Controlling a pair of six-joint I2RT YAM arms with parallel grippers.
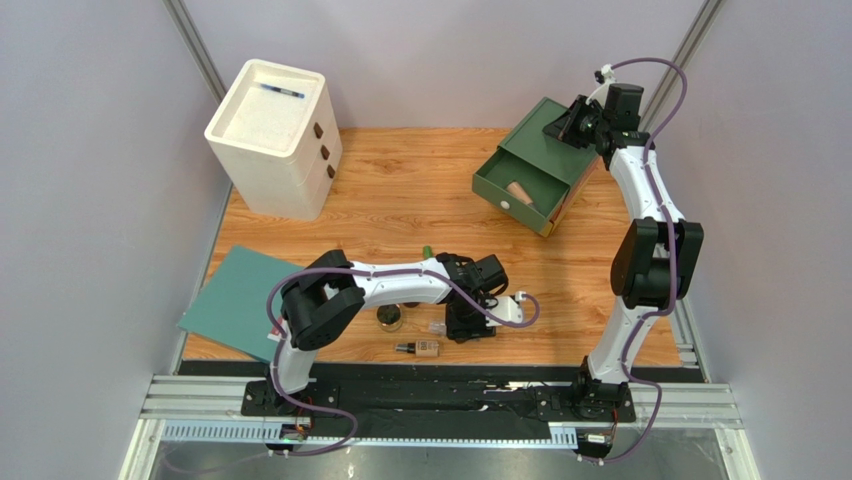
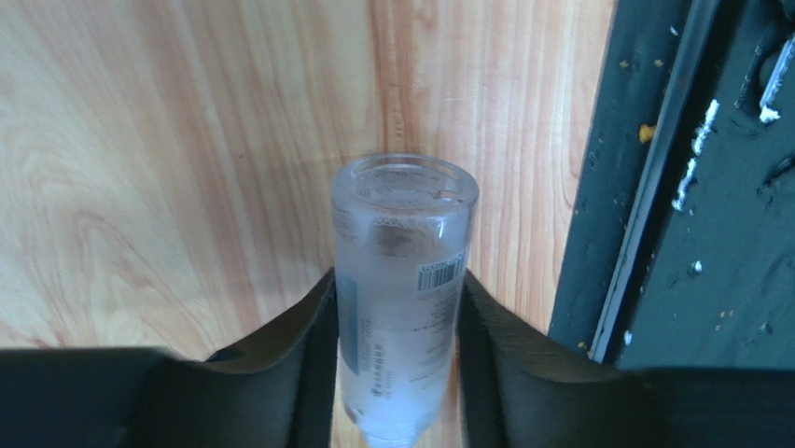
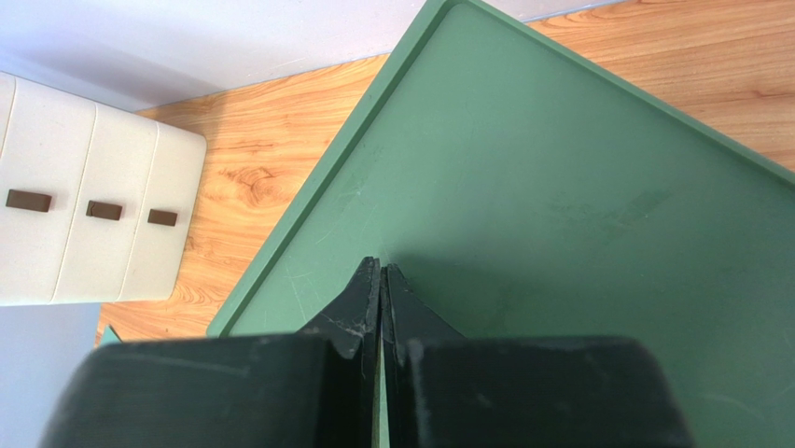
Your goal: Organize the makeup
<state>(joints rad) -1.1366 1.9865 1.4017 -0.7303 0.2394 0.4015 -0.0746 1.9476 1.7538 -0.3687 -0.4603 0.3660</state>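
A clear bottle (image 2: 403, 233) with a barcode label lies on the wooden table, its base toward the left wrist camera. My left gripper (image 2: 398, 277) is shut on it, both black pads pressed against its sides. From above, that gripper (image 1: 470, 318) sits near the table's front edge and the bottle's end (image 1: 515, 308) sticks out to the left. More makeup lies close by: a dark round jar (image 1: 389, 319), a small beige bottle (image 1: 420, 348) and a green piece (image 1: 426, 250). My right gripper (image 3: 383, 271) is shut and empty above the green box's lid (image 3: 560, 187).
The green box (image 1: 545, 135) at the back right has its drawer (image 1: 505, 200) pulled open with a beige item (image 1: 518, 192) inside. A white three-drawer unit (image 1: 270, 135) stands back left with a thin blue pen (image 1: 283, 91) on top. A teal board (image 1: 235, 300) overhangs the left edge.
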